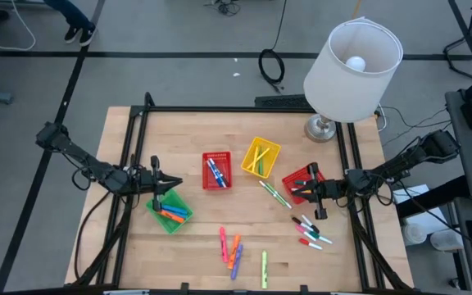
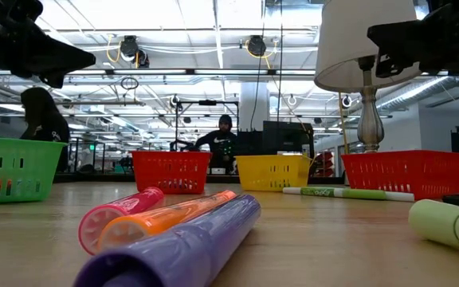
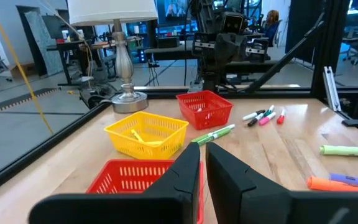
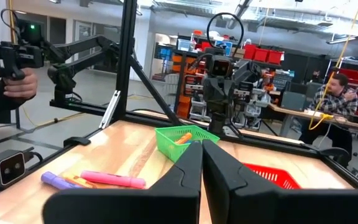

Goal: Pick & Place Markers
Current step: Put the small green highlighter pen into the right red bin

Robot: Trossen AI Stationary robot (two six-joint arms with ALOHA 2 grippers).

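A: Quick pass. Left gripper hangs over the green basket by the desk's left edge, fingers narrow, nothing between them as far as I can see. Right gripper sits over the red basket near the right edge, fingers shut, empty.

B: Markers?

A: Lots left out. Pink, orange and purple ones lie close together near the front edge, a yellow-green one beside them. A small cluster lies toward the front right, and two green-capped ones are between the yellow basket and that red one. Some already sit in the green, yellow and centre red basket.

B: Risks?

A: Front trio lies touching, I think, so fingers coming down on one may nudge or pinch its neighbour too. Round barrels will likely roll if clipped off-centre, maybe off the front edge. The right cluster is tight, same problem. The lamp stands over the back right; a high swing of the right arm could catch the shade. Colour sorting could slip as well.
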